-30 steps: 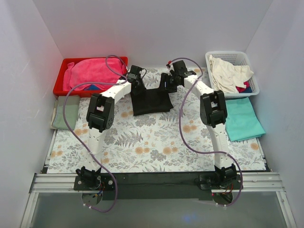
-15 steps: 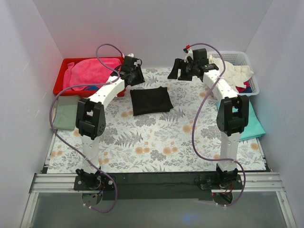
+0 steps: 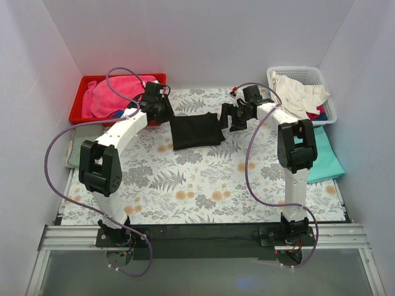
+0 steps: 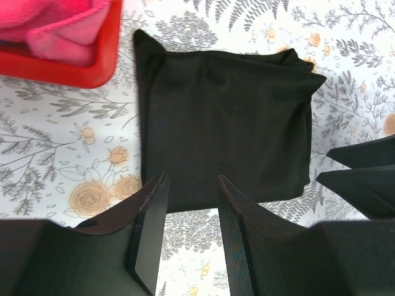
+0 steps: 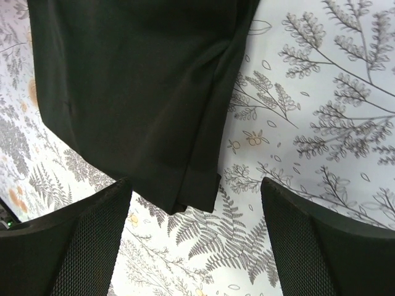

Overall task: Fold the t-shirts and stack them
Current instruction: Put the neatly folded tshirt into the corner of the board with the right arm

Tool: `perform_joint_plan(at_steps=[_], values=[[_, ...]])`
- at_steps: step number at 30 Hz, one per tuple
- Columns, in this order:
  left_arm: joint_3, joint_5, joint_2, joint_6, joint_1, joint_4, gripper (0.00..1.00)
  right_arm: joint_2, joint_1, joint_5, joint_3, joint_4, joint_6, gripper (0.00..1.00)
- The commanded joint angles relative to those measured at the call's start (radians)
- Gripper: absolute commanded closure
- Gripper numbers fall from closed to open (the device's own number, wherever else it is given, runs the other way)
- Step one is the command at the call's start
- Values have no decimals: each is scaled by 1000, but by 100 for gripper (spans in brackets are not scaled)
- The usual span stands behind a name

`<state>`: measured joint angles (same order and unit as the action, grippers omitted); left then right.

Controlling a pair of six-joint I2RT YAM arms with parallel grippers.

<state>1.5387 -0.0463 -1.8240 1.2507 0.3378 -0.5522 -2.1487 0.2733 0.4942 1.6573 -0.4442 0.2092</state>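
The black t-shirt (image 3: 196, 131) lies folded into a flat rectangle on the floral tablecloth, behind the middle. It shows in the left wrist view (image 4: 225, 117) and the right wrist view (image 5: 136, 86). My left gripper (image 3: 163, 113) is open and empty just off the shirt's left edge; in its own view (image 4: 192, 184) the fingers (image 4: 148, 234) frame the shirt's near hem. My right gripper (image 3: 229, 118) is wide open and empty just off the shirt's right edge, over a shirt corner (image 5: 196, 185). The folded teal t-shirt (image 3: 324, 157) lies at the right edge of the table.
A red bin (image 3: 86, 114) holding pink cloth (image 3: 114, 92) stands at the back left, its corner in the left wrist view (image 4: 74, 68). A white basket (image 3: 302, 74) of light clothes stands at the back right. A folded green cloth (image 3: 77, 151) lies at the left edge.
Both grippers have moved apart by the black shirt; the left one has risen, and the right one is low. The shirt now lies flat and still.
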Motion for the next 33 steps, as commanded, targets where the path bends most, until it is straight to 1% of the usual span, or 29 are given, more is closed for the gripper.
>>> perform_joint_plan(at_steps=[1,3,8,13,19,22,23,24,25,26,27,28,29,30,31,32,33], values=[[-15,19,83,10,-26,-11,64,-45,1,82,-7,45,-14,10],[-22,19,97,10,-29,-15,64,-66,3,121,-7,51,-8,10],[-41,20,123,13,-40,-15,64,-114,13,155,-39,78,-10,11],[-61,17,146,16,-48,-17,64,-157,38,184,-56,94,-8,13],[-71,19,166,15,-57,-22,64,-191,81,178,-47,93,-11,14],[-81,20,180,18,-59,-23,64,-207,98,144,-38,78,-11,14],[-84,20,183,18,-60,-23,64,-215,104,120,-30,67,-11,16],[-88,19,186,16,-62,-23,64,-221,106,109,-27,59,-11,19],[-88,19,189,16,-63,-23,64,-230,107,97,-24,46,-10,24],[-92,19,195,18,-63,-25,64,-235,109,63,-21,38,-2,38],[-97,19,199,16,-66,-26,64,-238,109,46,-19,32,2,42],[-98,19,204,16,-66,-26,64,-246,109,32,-14,15,2,45],[-101,19,212,16,-68,-29,64,-249,109,5,-4,4,5,53],[-106,19,215,16,-69,-28,64,-250,109,-8,-2,-4,4,59],[-107,19,218,16,-69,-28,64,-254,109,-17,1,-16,4,62],[-112,20,221,18,-71,-28,64,-255,107,-34,5,-24,2,72],[-114,19,227,15,-72,-28,64,-257,109,-36,9,-27,1,79]])
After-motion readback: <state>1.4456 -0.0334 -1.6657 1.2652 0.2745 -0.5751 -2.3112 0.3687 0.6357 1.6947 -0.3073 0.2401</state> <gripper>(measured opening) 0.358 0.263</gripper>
